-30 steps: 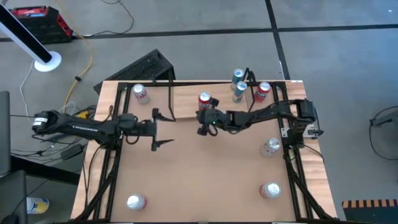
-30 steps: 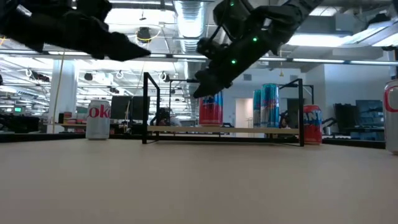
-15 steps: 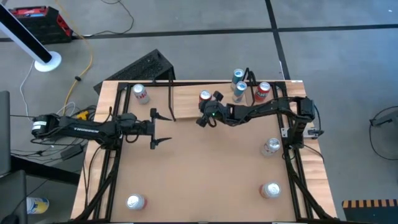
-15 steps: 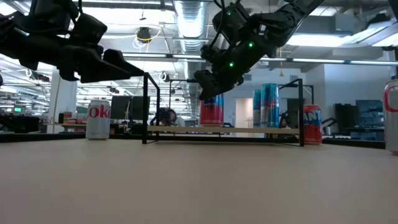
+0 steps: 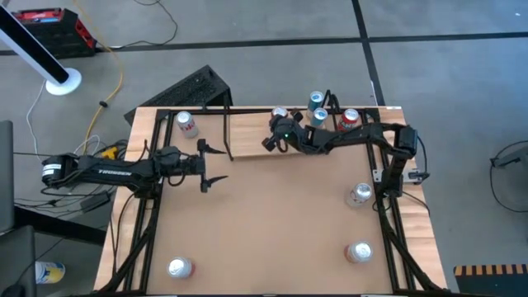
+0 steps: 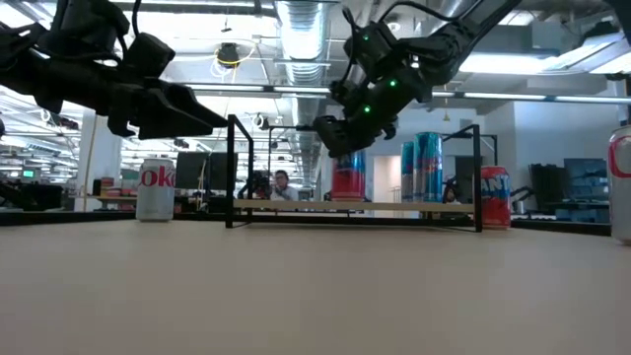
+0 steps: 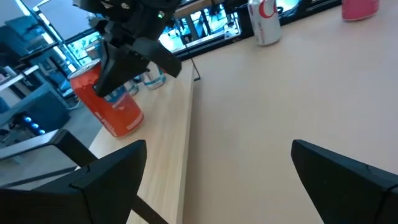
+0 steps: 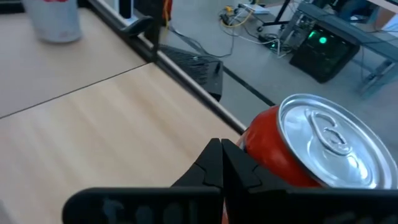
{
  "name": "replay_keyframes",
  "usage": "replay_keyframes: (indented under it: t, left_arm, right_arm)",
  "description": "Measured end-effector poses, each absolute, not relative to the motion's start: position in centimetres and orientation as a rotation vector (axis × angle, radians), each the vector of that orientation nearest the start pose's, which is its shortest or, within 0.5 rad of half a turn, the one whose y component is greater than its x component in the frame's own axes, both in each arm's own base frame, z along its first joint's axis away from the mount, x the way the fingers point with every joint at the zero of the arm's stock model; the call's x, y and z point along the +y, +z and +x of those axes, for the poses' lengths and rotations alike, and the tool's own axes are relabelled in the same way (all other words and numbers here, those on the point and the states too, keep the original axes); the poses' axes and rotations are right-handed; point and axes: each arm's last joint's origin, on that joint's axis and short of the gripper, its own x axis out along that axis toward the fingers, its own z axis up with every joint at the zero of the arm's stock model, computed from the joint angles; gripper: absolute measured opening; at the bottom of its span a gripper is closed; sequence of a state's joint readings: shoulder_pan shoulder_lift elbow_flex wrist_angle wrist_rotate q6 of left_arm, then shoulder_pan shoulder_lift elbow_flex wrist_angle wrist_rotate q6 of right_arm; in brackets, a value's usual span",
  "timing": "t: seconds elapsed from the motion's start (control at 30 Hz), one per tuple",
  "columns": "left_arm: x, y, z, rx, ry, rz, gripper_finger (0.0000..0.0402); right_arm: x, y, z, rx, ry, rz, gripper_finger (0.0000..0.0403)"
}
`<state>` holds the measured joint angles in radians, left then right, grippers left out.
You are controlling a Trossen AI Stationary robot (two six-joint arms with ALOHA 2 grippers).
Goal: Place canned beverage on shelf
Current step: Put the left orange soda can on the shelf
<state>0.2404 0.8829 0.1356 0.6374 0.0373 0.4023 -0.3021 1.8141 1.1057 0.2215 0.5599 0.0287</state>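
The right gripper (image 5: pixel 273 140), jaws pressed together, nudges the red can (image 5: pixel 280 115) standing on the shelf (image 5: pixel 247 132). It looks rigid, slick, tippy; grasp mid-body. The left gripper (image 5: pixel 213 163) waits, spread.

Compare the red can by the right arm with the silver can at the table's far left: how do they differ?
The red aluminium can stands on the light-wood shelf plank; the silver can with red lettering stands on the brown tabletop, outside the shelf's black rod upright. The red can has the right pincer, shut, right beside it; nothing is near the silver can. Both are upright and the same shape.
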Motion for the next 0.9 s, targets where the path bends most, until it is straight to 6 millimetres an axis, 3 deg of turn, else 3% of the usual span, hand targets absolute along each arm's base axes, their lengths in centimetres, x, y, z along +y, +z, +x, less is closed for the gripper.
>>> replay_keyframes:
  t: [0.5, 0.77, 0.9]
  left_arm:
    - [3.9, 17.3, 16.4, 0.167, 0.174, 0.381, 0.0384]
    - [3.9, 17.2, 16.4, 0.169, 0.173, 0.383, 0.0384]
    - [3.9, 17.2, 16.4, 0.171, 0.173, 0.383, 0.0384]
  right_arm:
    - [-15.6, 20.3, 35.8, 0.458, -0.962, 0.018, 0.0018]
    - [-15.7, 20.4, 35.7, 0.452, -1.007, 0.006, 0.0018]
    - [-15.5, 21.6, 35.9, 0.391, -0.991, -0.019, 0.0018]
